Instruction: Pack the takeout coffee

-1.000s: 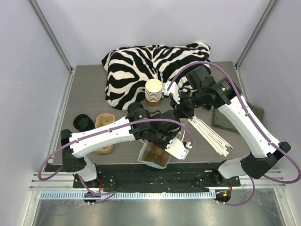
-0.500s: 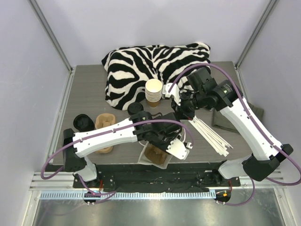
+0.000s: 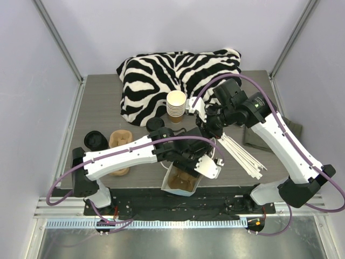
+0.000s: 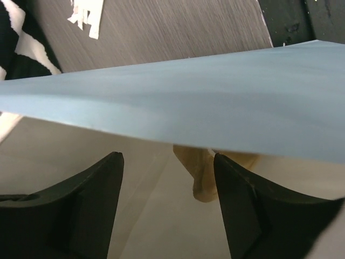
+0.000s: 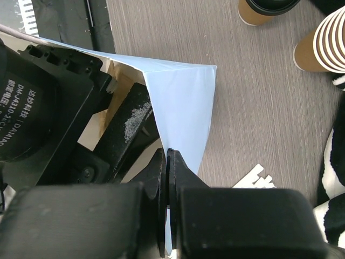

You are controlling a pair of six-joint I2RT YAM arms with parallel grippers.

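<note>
The takeout coffee [image 3: 156,124], a tan cup under a black lid, stands on the table left of the cup stack; it also shows at the top of the right wrist view [image 5: 269,5]. A white paper bag [image 3: 207,168] stands at the near edge. My left gripper [image 4: 167,156] is inside the bag [image 4: 215,91], its jaws wide open with nothing between them, and something tan [image 4: 202,175] lies beyond them. My right gripper [image 5: 167,152] is shut on the bag's upper edge [image 5: 183,102], well apart from the coffee.
A stack of lidless paper cups [image 3: 176,105] stands against the zebra cloth [image 3: 161,75]. Loose black lids [image 3: 94,139] and a tan pulp carrier [image 3: 119,143] lie at the left. White stirrers [image 3: 242,154] lie right of the bag, a dark cloth [image 3: 294,129] at the far right.
My left gripper has opened inside the bag and sunk a little deeper. The bag has swung more upright. The right gripper keeps its pinch on the bag's edge.
</note>
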